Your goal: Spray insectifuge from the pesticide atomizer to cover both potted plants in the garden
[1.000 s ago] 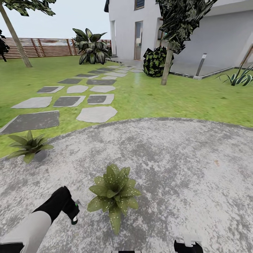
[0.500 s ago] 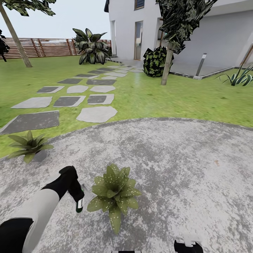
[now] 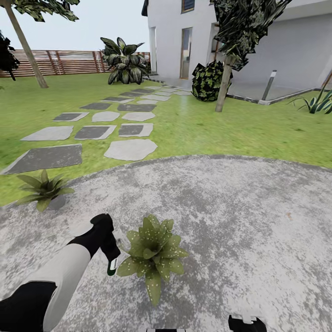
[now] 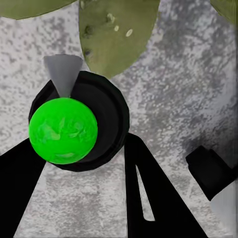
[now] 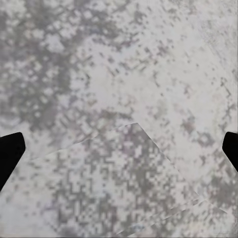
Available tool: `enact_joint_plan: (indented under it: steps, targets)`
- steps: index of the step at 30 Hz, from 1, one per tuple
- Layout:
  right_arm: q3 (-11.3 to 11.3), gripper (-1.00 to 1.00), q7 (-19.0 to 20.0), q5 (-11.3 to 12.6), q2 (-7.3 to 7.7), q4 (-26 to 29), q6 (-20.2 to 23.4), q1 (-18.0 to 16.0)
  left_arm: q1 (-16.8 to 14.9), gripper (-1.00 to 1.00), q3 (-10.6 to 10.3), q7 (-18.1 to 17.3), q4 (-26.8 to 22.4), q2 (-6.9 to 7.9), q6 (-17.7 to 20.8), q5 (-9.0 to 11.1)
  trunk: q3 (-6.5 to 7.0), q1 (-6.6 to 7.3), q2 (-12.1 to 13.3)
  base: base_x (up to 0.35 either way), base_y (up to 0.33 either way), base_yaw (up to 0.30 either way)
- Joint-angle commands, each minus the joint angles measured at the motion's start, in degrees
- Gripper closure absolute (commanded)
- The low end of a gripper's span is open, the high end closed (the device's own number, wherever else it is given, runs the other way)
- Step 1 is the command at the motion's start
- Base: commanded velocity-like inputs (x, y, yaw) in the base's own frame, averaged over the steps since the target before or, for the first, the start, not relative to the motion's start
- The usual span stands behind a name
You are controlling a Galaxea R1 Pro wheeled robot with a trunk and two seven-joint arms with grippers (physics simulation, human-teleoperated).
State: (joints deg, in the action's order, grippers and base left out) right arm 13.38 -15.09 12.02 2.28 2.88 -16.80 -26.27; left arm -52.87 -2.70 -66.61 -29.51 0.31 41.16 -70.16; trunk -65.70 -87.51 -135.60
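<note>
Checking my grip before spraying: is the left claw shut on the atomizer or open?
Shut on it. In the left wrist view the pesticide atomizer sits between the left claw's black fingers, beside the nearer potted plant.

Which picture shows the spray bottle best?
The left wrist view. There the spray bottle sits big and close between the left hand's fingers, pointing at a leaf of the near plant. In the head view the bottle is just a small bit below that hand, beside the plant.
</note>
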Motion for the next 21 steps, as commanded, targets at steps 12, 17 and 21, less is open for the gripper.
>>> enact_joint_plan:
  steps: [12, 17, 21]
  targets:
    - [0.5, -1.0, -0.12, 0.55, 0.01, 0.02, -0.17, -0.01, -1.71, 1.0, -0.21, -0.45, -0.01, -0.26, 0.56, -3.58, -0.05, 0.01, -0.02, 0.062, 0.0, 0.04]
    - [0.5, -1.0, -0.12, 0.54, 0.01, 0.02, -0.17, -0.01, -0.96, 1.0, -0.27, -0.45, 0.06, -0.22, 0.54, -3.77, -0.05, 0.01, -0.02, 0.323, 0.0, 0.161]
    - [0.5, -1.0, -0.12, 0.55, 0.05, 0.02, -0.17, -0.01, -0.76, 1.0, -0.48, -0.45, 0.07, -0.08, 0.5, -3.91, -0.05, 0.01, -0.02, 0.115, 0.0, 0.057]
